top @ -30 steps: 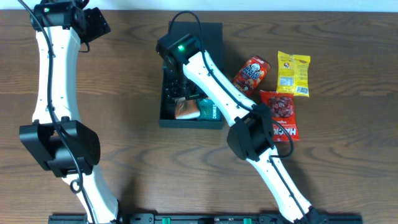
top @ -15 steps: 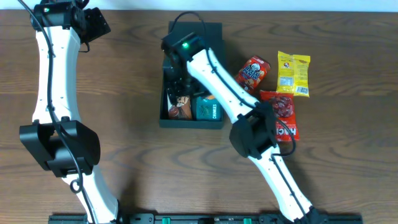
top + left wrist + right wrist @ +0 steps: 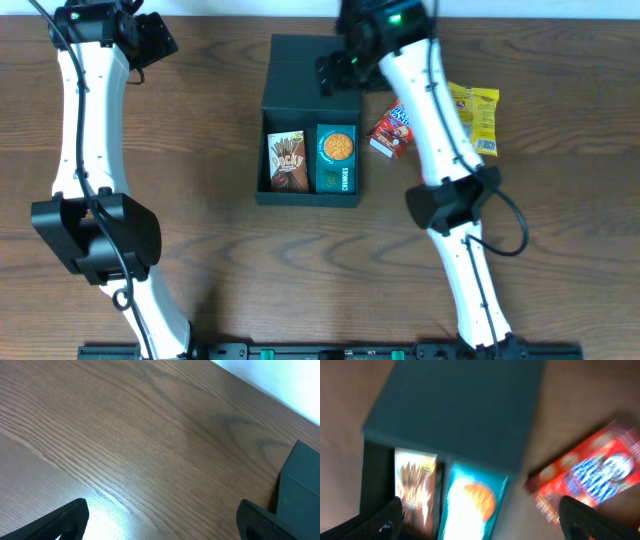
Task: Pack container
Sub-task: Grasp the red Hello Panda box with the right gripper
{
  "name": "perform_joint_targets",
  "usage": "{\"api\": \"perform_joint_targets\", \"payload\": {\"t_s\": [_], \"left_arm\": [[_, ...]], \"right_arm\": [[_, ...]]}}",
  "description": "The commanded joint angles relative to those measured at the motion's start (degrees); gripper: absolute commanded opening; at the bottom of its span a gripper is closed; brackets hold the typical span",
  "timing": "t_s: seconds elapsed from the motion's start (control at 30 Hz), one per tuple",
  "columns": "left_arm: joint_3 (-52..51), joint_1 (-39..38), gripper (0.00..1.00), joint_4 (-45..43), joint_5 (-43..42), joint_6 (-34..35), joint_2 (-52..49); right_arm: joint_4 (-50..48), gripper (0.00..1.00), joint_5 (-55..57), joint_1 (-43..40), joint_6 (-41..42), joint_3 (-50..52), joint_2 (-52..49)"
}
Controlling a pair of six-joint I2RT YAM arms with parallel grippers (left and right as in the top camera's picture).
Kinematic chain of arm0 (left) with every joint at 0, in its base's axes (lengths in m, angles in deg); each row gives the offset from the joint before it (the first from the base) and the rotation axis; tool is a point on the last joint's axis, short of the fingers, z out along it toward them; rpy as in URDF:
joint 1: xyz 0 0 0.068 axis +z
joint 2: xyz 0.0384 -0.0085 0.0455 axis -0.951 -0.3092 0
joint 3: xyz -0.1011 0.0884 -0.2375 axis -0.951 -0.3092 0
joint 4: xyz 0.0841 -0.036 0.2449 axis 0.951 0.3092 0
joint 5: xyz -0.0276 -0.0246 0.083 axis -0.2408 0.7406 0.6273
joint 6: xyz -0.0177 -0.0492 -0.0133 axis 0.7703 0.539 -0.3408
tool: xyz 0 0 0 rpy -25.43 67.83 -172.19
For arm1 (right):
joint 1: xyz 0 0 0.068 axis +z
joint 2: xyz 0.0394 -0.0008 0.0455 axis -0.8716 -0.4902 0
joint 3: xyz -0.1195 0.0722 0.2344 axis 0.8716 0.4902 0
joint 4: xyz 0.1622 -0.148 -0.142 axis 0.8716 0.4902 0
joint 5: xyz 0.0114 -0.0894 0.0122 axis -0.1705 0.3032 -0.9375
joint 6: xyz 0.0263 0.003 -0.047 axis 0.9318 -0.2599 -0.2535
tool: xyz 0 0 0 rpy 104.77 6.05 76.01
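The container (image 3: 266, 150) is a dark teal-black box with its flap lid (image 3: 305, 70) open toward the far side. Inside lie a brown Pocky packet (image 3: 288, 162) and a teal packet (image 3: 336, 158) side by side. My right gripper (image 3: 340, 72) is open and empty, above the lid's right part. The blurred right wrist view shows the lid (image 3: 460, 410), the Pocky packet (image 3: 415, 485), the teal packet (image 3: 472, 505) and a red packet (image 3: 590, 475) between open fingers (image 3: 480, 520). My left gripper (image 3: 160, 40) is open and empty at the far left, over bare wood (image 3: 160, 520).
A red snack packet (image 3: 390, 132) lies on the table right of the container. A yellow packet (image 3: 478, 115) lies farther right, partly behind the right arm. A corner of the container (image 3: 300, 490) shows at the right of the left wrist view.
My right gripper has left the Pocky packet in the container, risen out and moved toward the far side over the lid. The left arm has not moved.
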Motion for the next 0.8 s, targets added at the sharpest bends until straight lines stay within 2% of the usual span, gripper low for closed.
{"api": "perform_joint_targets", "payload": {"t_s": [0.0, 0.2, 0.3, 0.4, 0.47, 0.53, 0.67, 0.77], "left_arm": [[-0.1, 0.2, 0.95, 0.2, 0.2, -1.2, 0.0], [-0.1, 0.2, 0.95, 0.2, 0.1, -1.2, 0.0], [-0.1, 0.2, 0.95, 0.2, 0.2, -1.2, 0.0], [-0.1, 0.2, 0.96, 0.2, 0.2, -1.1, 0.0], [-0.1, 0.2, 0.95, 0.2, 0.2, -1.2, 0.0], [-0.1, 0.2, 0.95, 0.2, 0.2, -1.2, 0.0], [-0.1, 0.2, 0.95, 0.2, 0.2, -1.2, 0.0], [-0.1, 0.2, 0.95, 0.2, 0.2, -1.2, 0.0]], "right_arm": [[-1.7, 0.99, -4.7, -4.5, -2.5, 0.3, 1.5], [-7.0, 0.99, -0.2, -9.5, -1.7, 0.8, 1.5], [-6.5, 0.97, 5.1, -10.6, 5.8, 3.4, 1.5], [-5.6, 0.97, 5.4, -10.9, 13.2, 8.6, 1.5], [-5.2, 0.91, 5.6, -10.6, 17.5, 12.0, 1.5], [-5.2, 0.9, 6.7, -10.0, 23.3, 16.7, 1.5], [-4.9, 0.92, 7.7, -9.6, 30.3, 21.3, 1.5], [-5.3, 0.97, 9.3, -9.2, 35.1, 24.2, 1.5]]}}
